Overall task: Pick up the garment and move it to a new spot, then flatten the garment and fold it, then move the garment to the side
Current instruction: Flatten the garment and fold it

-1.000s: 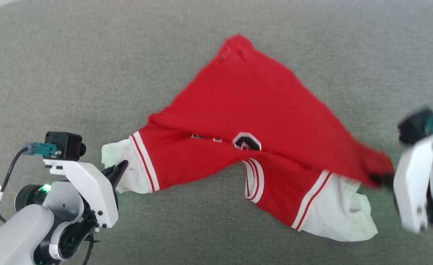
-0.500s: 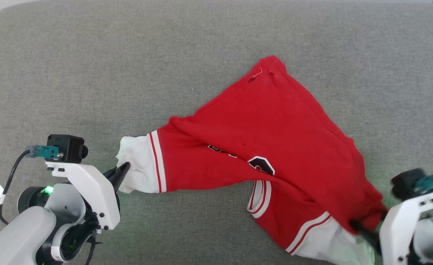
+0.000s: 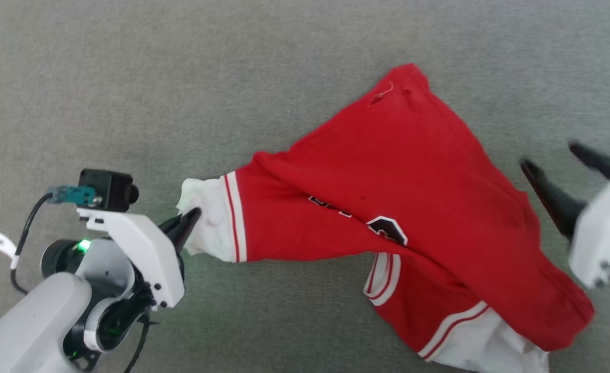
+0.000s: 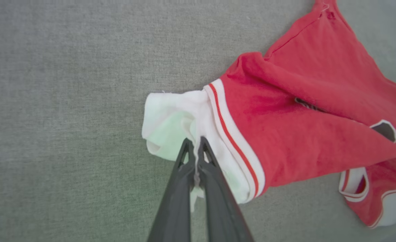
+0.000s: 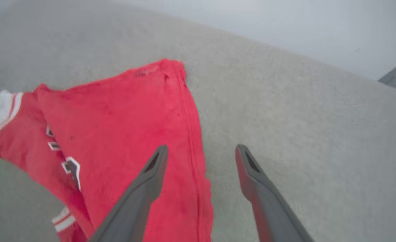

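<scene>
**A:** Changed in the last half second?

**B:** Let go at the right. Pictured at the right edge of the head frame: the right gripper (image 3: 548, 155), fingers spread wide apart, lifted clear of the red hem (image 3: 569, 321) pinched a moment earlier at the lower right.

**A:** And at the lower left?

**B:** No change. Still clamped: the left gripper (image 4: 193, 143), fingers pressed together on a fold of the white sleeve (image 4: 174, 114).

**A:** Whereabouts of the garment (image 3: 387, 181)?

**B:** Spread from centre to lower right of the frame, on the grey fabric surface (image 3: 180, 77). Rumpled, with one red flap folded across the black lettering (image 3: 387, 230) and the second white sleeve (image 3: 491, 352) running off the bottom edge.

**A:** Meaning for the task?

**B:** Likely the move to a new spot done and the flattening begun. Probably next for the free gripper: a fresh hold on another corner, to draw out the overlap. Not yet flat; no fold made.
</scene>
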